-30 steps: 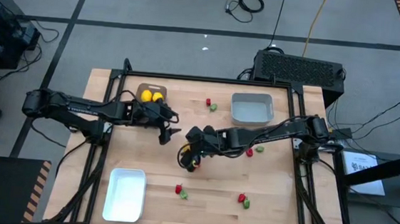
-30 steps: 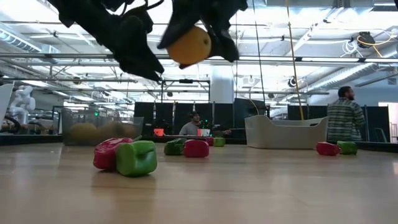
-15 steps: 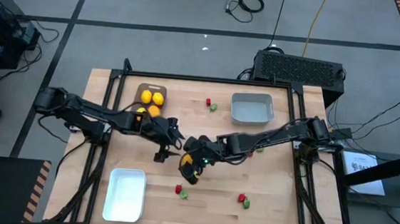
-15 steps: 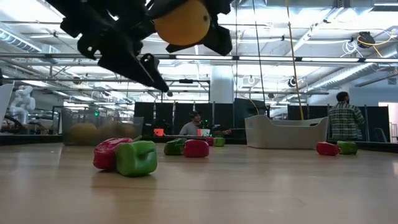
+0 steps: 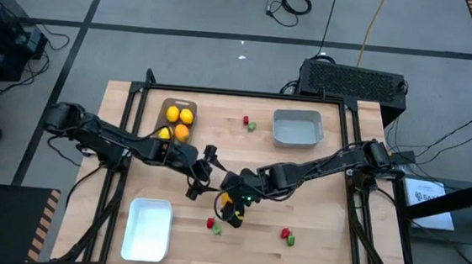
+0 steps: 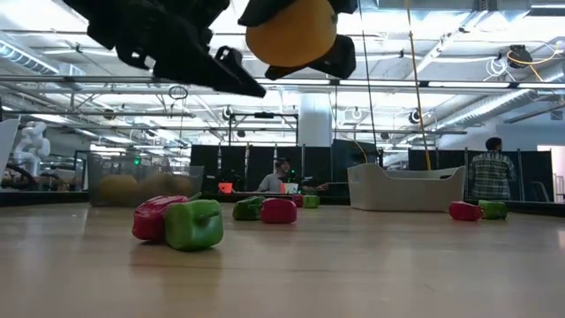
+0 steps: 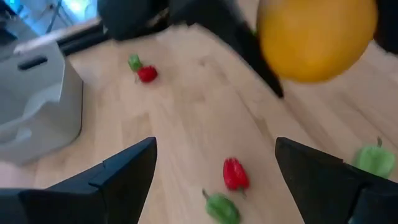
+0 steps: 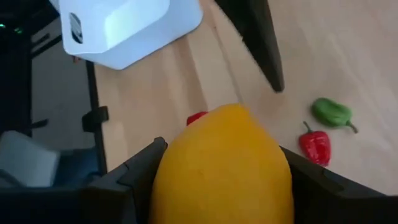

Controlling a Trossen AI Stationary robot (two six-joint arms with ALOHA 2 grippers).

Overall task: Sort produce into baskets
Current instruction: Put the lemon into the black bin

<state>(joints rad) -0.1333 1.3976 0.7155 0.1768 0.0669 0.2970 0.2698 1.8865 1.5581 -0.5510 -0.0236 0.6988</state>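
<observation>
Between right gripper (image 8: 217, 180) fingers (clamped): orange fruit (image 8: 221, 168).

A black vented box (image 5: 354, 79) sat behind the wooden tabletop (image 5: 321, 231); cables (image 5: 295, 2) trailed on the floor, and a person in plaid (image 6: 491, 174) stood beyond.

Four fruits (image 5: 177, 121) in the far-left basket (image 5: 171, 105), another basket (image 5: 297, 127) far right, a third basket (image 5: 147, 229) near left, right gripper (image 5: 232, 203) holding a fruit (image 6: 291, 33) above mid-table, left gripper (image 5: 202, 172) just left of it, peppers (image 5: 213, 225) beneath.
</observation>
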